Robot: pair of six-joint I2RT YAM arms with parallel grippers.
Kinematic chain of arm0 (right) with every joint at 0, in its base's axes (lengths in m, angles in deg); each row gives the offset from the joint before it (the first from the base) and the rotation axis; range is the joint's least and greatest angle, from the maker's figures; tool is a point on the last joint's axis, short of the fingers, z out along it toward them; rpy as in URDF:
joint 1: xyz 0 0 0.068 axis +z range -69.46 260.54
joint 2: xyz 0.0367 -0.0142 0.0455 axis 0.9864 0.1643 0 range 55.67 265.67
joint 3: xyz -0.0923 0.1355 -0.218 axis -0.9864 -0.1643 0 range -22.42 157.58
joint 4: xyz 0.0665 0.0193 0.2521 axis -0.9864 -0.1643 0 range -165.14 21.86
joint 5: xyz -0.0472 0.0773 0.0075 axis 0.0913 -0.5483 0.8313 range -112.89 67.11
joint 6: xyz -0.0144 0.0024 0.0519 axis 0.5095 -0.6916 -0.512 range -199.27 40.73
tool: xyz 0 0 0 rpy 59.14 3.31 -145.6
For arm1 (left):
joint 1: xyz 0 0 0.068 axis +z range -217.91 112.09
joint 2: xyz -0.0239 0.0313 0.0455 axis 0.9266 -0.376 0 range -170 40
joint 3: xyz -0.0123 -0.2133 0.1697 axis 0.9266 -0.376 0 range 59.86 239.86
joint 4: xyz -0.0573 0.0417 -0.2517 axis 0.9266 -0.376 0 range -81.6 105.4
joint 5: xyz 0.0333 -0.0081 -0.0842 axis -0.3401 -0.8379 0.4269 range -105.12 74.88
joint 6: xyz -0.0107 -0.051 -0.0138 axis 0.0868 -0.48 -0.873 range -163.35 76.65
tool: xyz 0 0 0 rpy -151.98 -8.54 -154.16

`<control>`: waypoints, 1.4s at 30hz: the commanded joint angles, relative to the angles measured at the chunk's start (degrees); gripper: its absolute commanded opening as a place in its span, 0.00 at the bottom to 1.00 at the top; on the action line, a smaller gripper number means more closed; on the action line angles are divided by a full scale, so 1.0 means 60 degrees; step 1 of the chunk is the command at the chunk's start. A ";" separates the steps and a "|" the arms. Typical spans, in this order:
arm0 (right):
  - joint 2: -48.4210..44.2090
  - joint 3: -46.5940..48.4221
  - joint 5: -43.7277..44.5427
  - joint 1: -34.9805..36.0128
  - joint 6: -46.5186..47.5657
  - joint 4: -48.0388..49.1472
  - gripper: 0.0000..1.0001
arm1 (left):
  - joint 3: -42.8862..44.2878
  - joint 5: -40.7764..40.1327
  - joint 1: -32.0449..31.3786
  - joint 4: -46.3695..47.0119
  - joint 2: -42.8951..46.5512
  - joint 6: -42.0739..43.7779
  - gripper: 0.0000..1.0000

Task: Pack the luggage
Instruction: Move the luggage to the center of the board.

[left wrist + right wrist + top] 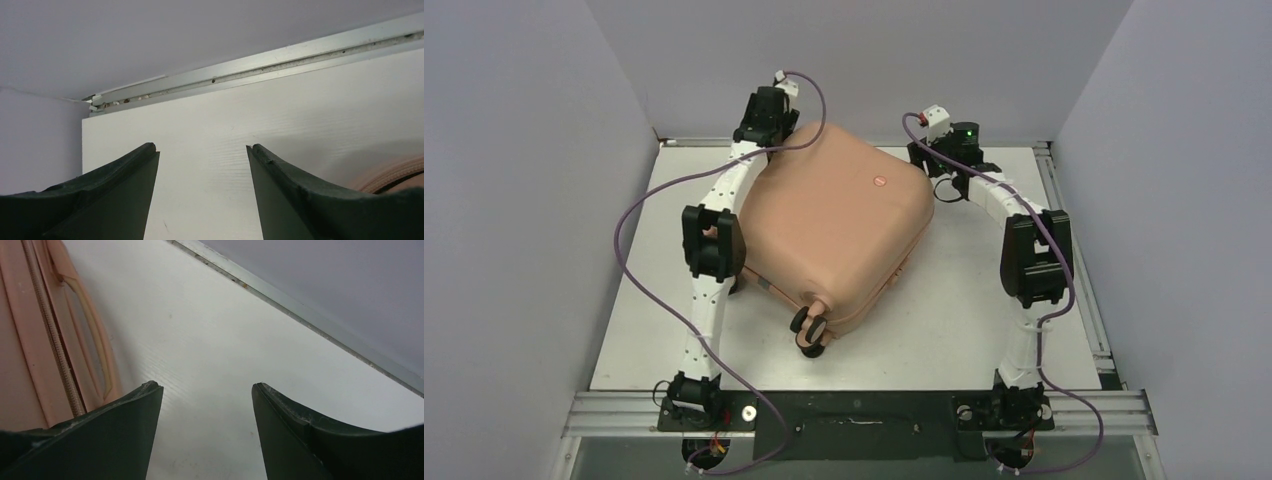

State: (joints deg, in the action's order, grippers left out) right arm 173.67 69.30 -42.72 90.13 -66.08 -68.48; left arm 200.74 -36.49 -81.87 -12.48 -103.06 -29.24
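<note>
The luggage, a salmon-pink hard-shell suitcase, lies shut and flat in the middle of the white table, turned at an angle, with its caster wheels toward the near edge. My left gripper hovers at its far left corner, open and empty; only a sliver of the luggage's zipped edge shows at the right of that view. My right gripper is by the far right side, open with nothing in it. The luggage side with its handle lies just left of the left finger.
A metal rail runs along the table's far edge below the grey back wall. Grey side walls close in the table on the left and right. Purple cables loop off both arms.
</note>
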 commanded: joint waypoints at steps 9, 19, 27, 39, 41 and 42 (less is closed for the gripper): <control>-0.1527 -0.1506 -0.2947 0.0012 0.0599 -0.0205 0.65 | -0.0317 0.1884 -0.1419 -0.0625 0.0450 0.1206 0.63; -0.5013 -0.4477 -0.3276 -0.1149 0.2313 -0.2252 0.63 | -0.0254 0.2897 -0.3044 -0.1094 0.0538 0.1452 0.61; -0.7363 -0.5069 -0.3008 -0.2703 0.4276 -0.4489 0.64 | 0.0995 0.1475 -0.3215 -0.0292 0.0621 0.1052 0.70; -0.8896 -0.5223 -0.1227 -0.3085 0.4575 -0.5614 0.68 | -0.5613 0.5374 -0.1709 -0.0482 0.9125 0.2050 0.96; -0.8796 -0.5389 -0.1055 -0.3154 0.4053 -0.5205 0.68 | -0.6274 0.6702 -0.1951 -0.1939 1.0196 0.2961 0.96; -0.8711 -0.5429 -0.1020 -0.3182 0.3765 -0.5038 0.68 | -0.6565 0.7403 -0.2059 -0.2730 1.0683 0.3288 0.96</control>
State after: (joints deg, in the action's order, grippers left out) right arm 121.32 38.29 -53.00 71.94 -37.73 -103.87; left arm 167.56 -12.49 -88.86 -17.57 -52.40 -19.77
